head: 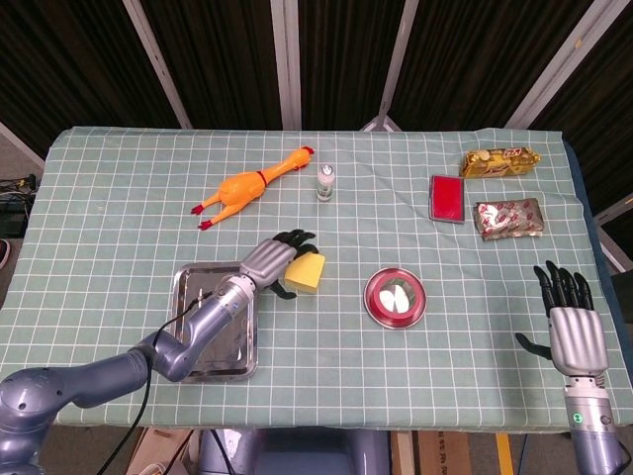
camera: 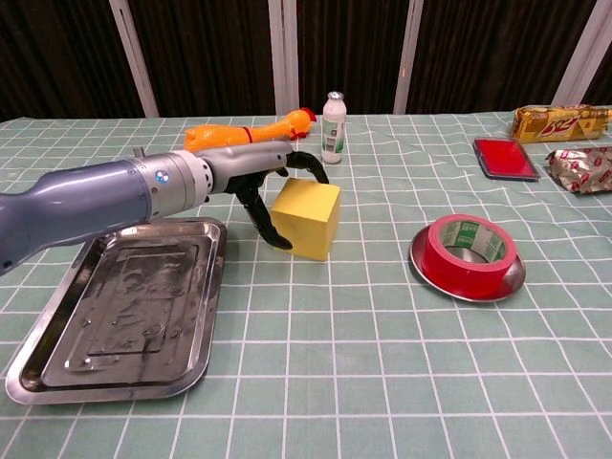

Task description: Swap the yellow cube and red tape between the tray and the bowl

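One yellow cube is being let go by the left hand, whose fingers open over its top while the thumb is by its near-left side; it sits between the tray and the bowl, on the tablecloth. In the head view the cube shows just right of the tray's far right corner. One steel tray lies to the left with nothing in it, the left forearm reaching over its far edge. One roll of red tape lies flat in the single metal bowl, to the right of the cube and apart from it. The right hand hovers near the right front edge of the table, fingers spread and straight, holding nothing. Along the far side are one rubber chicken, lying down, and one small white bottle, upright. On the far right are one red flat case and two snack packets, a gold one and a silver-red one
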Controlling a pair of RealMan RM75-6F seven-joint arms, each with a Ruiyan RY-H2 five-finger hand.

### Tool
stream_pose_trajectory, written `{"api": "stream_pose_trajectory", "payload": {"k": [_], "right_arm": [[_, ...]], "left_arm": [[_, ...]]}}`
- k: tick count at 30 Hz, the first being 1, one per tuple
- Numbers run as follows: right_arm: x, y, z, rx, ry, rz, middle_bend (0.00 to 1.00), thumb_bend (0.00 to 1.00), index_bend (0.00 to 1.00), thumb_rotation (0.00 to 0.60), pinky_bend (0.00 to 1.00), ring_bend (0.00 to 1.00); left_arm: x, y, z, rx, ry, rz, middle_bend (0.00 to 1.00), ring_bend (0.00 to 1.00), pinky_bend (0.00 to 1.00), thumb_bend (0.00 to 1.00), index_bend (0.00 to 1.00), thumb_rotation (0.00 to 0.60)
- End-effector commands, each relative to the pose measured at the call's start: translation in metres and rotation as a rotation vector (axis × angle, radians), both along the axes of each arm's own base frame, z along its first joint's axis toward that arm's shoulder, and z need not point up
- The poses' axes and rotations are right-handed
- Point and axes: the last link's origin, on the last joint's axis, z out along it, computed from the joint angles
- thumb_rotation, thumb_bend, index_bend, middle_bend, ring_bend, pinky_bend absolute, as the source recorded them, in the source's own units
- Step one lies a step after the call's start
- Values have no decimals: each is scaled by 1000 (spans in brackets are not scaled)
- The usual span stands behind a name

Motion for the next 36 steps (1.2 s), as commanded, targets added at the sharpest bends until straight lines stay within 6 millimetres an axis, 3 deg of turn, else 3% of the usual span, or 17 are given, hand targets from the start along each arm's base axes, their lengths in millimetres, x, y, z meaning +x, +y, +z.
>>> {"api": "stream_pose_trajectory", "payload": {"k": [1,4,8,9,11,14,15,18,22,29,36], "right_arm": [[0,1,0,5,4,0,0,34,0,600,0,0],[1,2,-2,28,5,1,0,33,0,600,0,0],[3,6,-7,100,-40,-13,0,33,1,600,0,0],[5,6,-8,116,-62,-12,0,33,4,600,0,0],[10,6,-14,158,-104,0,0,34,10,600,0,0],[19,4,-22,188,-136,39,0,34,11,600,0,0],[26,2,-28,215,-162,61,0,33,11,600,0,0],[42,-8,-40,295,-187,95,0,33,11,600,0,0],[69,-32,-50,373,-209,122,0,34,11,600,0,0],[101,-70,-76,457,-225,103,0,33,11,600,0,0],[104,-90,-104,515,-200,49,0,34,11,600,0,0]], "left_arm": [[21,-11,30,-40,-36,-17,0,0,13,80,186,600],[22,-23,79,133,-34,-84,0,0,0,75,170,600],[-8,-56,128,394,61,-90,0,0,0,76,150,600],[-21,-68,139,451,88,-71,0,0,0,76,148,600],[-73,-97,169,573,152,50,0,0,0,75,147,600],[-114,-120,186,616,138,128,0,0,0,76,147,600],[-136,-127,193,626,149,162,0,0,0,76,147,600],[-172,-140,206,659,158,192,0,0,0,76,147,600],[-198,-152,212,734,156,222,0,0,0,76,146,600],[-219,-161,204,675,106,254,0,0,0,76,145,600],[-223,-161,204,690,103,260,0,0,0,76,144,600]]}}
